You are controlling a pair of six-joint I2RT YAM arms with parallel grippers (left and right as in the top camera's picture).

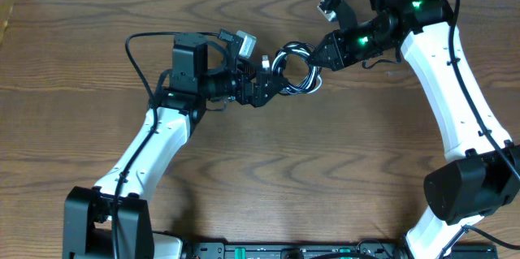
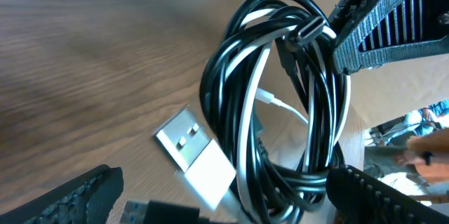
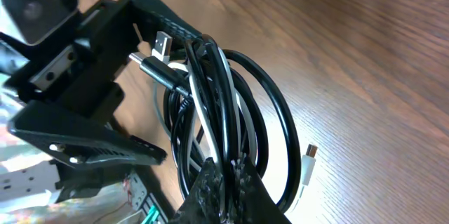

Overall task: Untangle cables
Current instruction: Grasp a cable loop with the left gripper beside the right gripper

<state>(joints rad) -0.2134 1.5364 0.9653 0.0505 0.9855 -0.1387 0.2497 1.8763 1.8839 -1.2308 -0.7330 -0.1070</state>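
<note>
Cables (image 3: 210, 97): black and white cords wound into one coil, hanging high above the tabletop (image 1: 325, 161) near its far middle, between the two arms. Right claw (image 3: 224, 192) is clenching the coil's strands at one side. Left claw (image 1: 266, 87) is standing spread wide, with the coil's other side and a white USB plug (image 2: 186, 140) sitting between its fingers.

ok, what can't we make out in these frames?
Strand count in the cables: overlapping in both wrist views, too small overhead.
Left gripper fingertips: cut off by the left wrist view's bottom edge; overhead, its body hides them.
Which strands the right gripper pinches: right wrist view, outer loops cover the pinch.
</note>
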